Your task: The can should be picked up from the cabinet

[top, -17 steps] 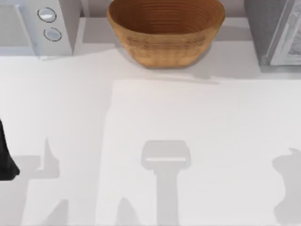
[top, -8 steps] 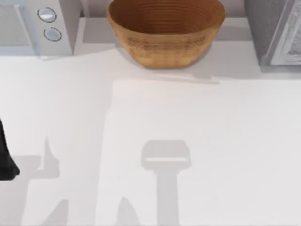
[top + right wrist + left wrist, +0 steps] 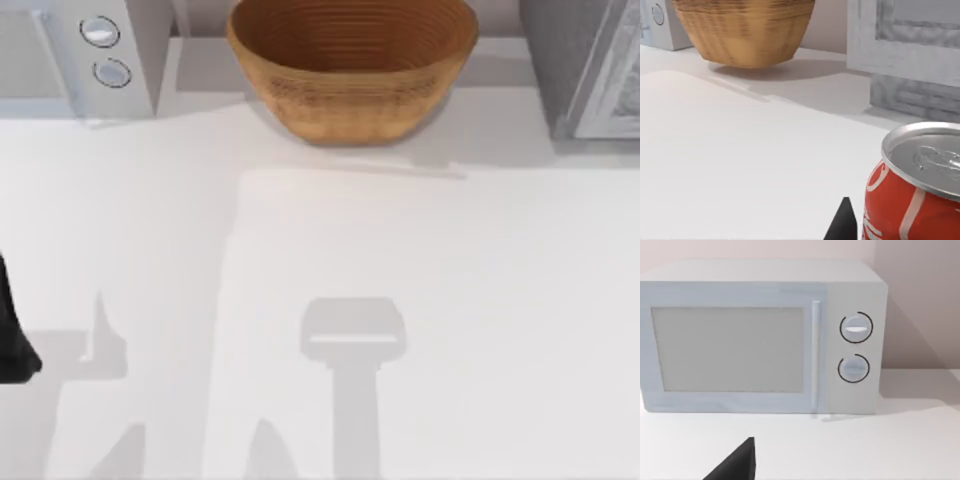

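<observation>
Matt surfaces, one shiny can

Glossy red metal can [image 3: 912,192] with brushed silver lid; rough woven tan wicker basket [image 3: 352,65]; smooth matt white bench [image 3: 430,300].

bright, even light; soft grey shadows on table [image 3: 450,300].

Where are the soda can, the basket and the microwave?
can [image 3: 920,200], right wrist view, red side below the lid.
basket [image 3: 350,100], top view, woven front wall.
microwave [image 3: 727,347], left wrist view, door window.

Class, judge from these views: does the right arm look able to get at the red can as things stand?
Probably yes: the red can stands upright on the table right beside the right tool, with nothing between them.
</observation>
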{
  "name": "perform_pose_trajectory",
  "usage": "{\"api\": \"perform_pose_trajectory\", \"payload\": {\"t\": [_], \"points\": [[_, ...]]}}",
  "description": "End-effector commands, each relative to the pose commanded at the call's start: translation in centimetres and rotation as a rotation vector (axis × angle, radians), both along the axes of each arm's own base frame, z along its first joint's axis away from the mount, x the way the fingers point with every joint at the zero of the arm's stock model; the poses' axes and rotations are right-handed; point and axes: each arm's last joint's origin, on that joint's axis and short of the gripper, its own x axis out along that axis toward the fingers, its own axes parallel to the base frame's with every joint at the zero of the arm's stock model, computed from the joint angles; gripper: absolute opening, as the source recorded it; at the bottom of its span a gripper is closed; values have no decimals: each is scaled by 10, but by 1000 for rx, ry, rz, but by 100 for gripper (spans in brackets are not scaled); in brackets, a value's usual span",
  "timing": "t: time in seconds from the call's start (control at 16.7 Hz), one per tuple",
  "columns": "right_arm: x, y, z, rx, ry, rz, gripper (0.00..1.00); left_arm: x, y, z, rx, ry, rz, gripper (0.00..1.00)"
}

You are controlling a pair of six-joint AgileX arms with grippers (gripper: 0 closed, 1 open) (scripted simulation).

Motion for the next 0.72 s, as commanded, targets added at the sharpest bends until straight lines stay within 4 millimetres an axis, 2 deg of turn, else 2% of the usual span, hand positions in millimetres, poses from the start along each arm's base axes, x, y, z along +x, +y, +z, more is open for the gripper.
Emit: {"api": "perform_pose_trajectory", "payload": {"t": [0.72], "points": [[13,2,-17,-17,-24,28,0,0,0,0,0,0,0,100]]}}
